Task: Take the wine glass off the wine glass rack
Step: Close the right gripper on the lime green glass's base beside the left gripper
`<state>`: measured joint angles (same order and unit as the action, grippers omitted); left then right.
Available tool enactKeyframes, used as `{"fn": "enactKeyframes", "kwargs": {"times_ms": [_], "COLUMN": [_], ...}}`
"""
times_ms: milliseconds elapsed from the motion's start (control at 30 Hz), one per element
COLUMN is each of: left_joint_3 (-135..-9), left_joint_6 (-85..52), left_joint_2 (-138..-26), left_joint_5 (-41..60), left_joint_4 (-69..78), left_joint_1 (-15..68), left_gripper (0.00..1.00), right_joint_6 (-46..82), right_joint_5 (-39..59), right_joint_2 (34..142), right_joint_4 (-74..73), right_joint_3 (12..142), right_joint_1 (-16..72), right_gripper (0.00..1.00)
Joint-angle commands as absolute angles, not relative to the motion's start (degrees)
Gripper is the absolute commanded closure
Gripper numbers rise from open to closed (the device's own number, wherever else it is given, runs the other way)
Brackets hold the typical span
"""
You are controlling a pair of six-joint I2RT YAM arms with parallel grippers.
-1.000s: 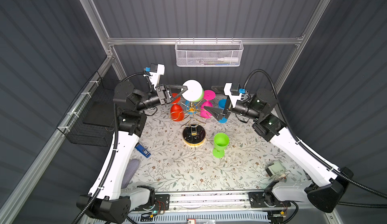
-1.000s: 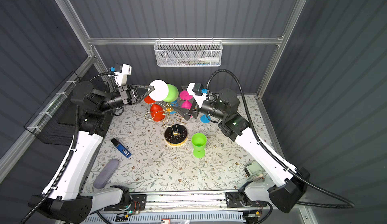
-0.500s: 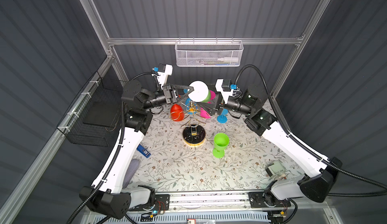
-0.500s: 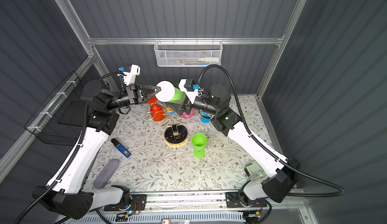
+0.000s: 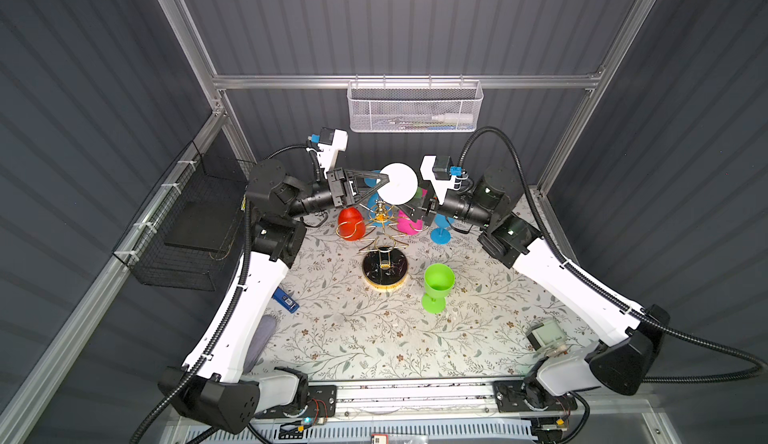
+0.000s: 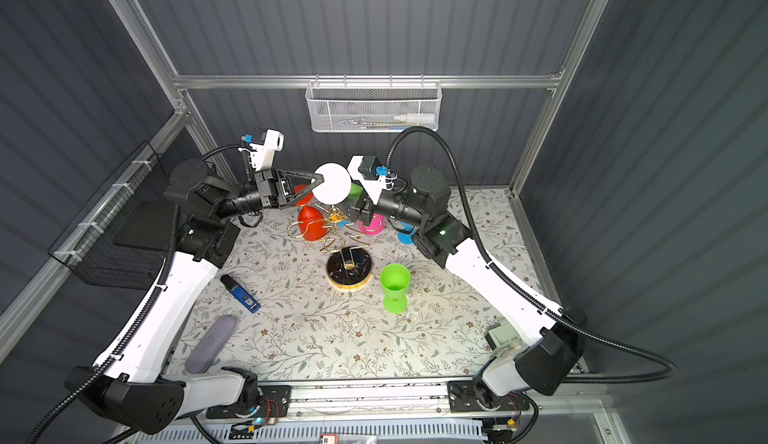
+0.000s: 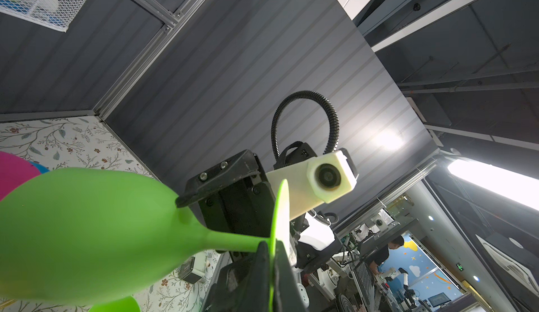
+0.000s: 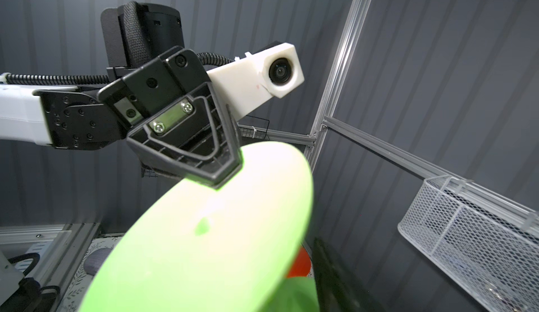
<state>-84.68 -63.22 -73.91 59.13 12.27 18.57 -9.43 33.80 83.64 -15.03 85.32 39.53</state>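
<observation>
Above the rack's top, mid-table:

- The black two-fingered left gripper (image 7: pixel 271 269) is clamping tight on the rim of the round foot (image 5: pixel 397 183) of a lime-green plastic wine glass (image 7: pixel 96 228), pinching the disc edge-on.
- The glass is lying on its side in the air, stem level. Its foot is pointing toward the front and its bowl toward the back wall.
- The right gripper (image 6: pixel 354 207) is sitting at the bowl end, with one black finger (image 7: pixel 221 176) lying against the bowl near the stem. Its jaws are standing apart.

Below:

- The gold wire wine glass rack (image 5: pixel 381 213) is standing on its round black marbled, gold-rimmed base (image 5: pixel 384 271) on a floral-print tablecloth (image 5: pixel 353 338).
- A red plastic glass (image 5: pixel 351 224) and a pink plastic glass (image 5: pixel 409 224) are hanging at the rack's arms.
- A blue plastic glass (image 5: pixel 440 234) is showing partly behind the right arm.
- A second lime-green glass (image 5: pixel 436 286) is standing upright just beside the base.

Further out:

- A blue stick-shaped device (image 5: pixel 286 298) is lying near the left arm.
- A grey oblong pad (image 6: pixel 212 342) is lying near the left arm.
- A white mesh basket (image 5: pixel 415 105) is hanging on the back wall.
- A black wire basket (image 5: pixel 187 230) is hanging on the left wall.
</observation>
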Motion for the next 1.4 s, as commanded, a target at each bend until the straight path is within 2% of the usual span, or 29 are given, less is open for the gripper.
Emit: {"fn": "enactKeyframes", "kwargs": {"times_ms": [0, 367, 867, 1000, 1167, 1367], "left_joint_3": [-84.8, -85.3, -85.7, -86.0, -86.0, -88.0], "left_joint_6": [-62.6, -62.7, -63.1, -63.1, -61.4, -48.0], "left_joint_2": [-74.1, -74.5, -74.6, -74.8, -74.2, -70.0], "left_joint_5": [59.1, 58.7, 57.9, 57.7, 56.7, 47.9], "left_joint_4": [14.3, 15.1, 16.5, 16.8, 16.0, 2.3], "left_joint_1": [19.2, 19.3, 19.3, 19.3, 19.3, 19.3], "left_gripper": [1.00, 1.00, 0.95, 0.88, 0.62, 0.40], "right_joint_6": [-9.7, -10.0, -10.5, -10.7, -10.6, -11.6], "right_joint_5": [33.1, 32.4, 31.6, 31.6, 30.5, 24.9], "right_joint_2": [83.5, 82.1, 80.3, 79.9, 78.6, 75.2], "right_joint_4": [-16.2, -17.0, -18.4, -18.3, -18.2, -18.1], "right_joint_3": [86.1, 84.3, 82.5, 82.5, 82.2, 80.2], "right_joint_1": [40.1, 40.6, 41.3, 41.4, 41.3, 41.3], "right_gripper": [0.45, 0.69, 0.88, 0.91, 0.95, 0.98]}}
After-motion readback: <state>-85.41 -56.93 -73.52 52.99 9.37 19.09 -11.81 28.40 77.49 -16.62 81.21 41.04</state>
